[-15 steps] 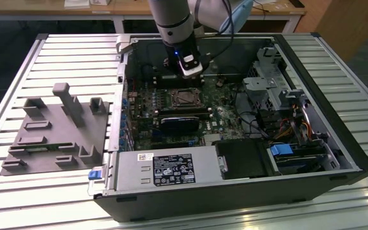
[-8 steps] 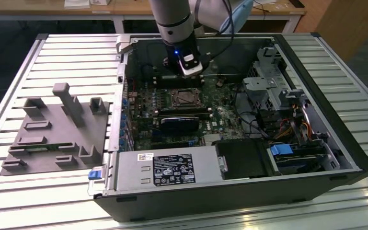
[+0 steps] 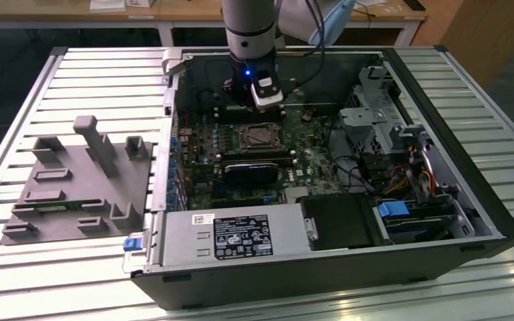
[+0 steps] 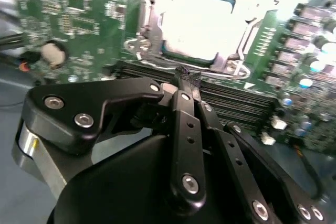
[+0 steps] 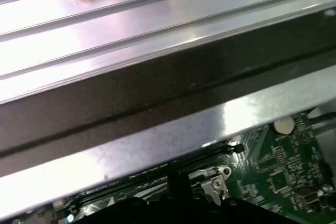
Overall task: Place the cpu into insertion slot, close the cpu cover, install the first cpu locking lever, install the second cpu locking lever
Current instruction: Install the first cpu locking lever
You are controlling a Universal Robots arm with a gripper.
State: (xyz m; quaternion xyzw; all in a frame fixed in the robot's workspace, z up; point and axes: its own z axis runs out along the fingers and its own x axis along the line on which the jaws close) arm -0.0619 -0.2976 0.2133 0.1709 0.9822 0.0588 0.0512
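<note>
Standing open on the slatted surface (image 3: 78, 73), the computer case (image 3: 471, 200) exposes the green circuit board (image 3: 203, 140), with a grey moulded fixture (image 3: 78, 180) lying beside the case toward the exterior view's left edge of the surface. The arm (image 3: 248, 27) reaches down inside the case near its far wall, just beyond the insertion slot (image 3: 259, 136). In the second wrist view the cpu (image 4: 197, 22) lies seated in the slot with its pale metal top showing, and the cpu cover (image 4: 152, 14) frames it, apparently lowered. By this judgement the work stands at the locking levers. The pincer (image 4: 185, 83) hangs just beside the slot with its fingertips drawn together on nothing visible. A lever calls for a low, precise push at its free end. Glare washes out the cover edges, so whether either lever is latched cannot be told; the first wrist view is cut off by the case wall (image 5: 157, 98)
</note>
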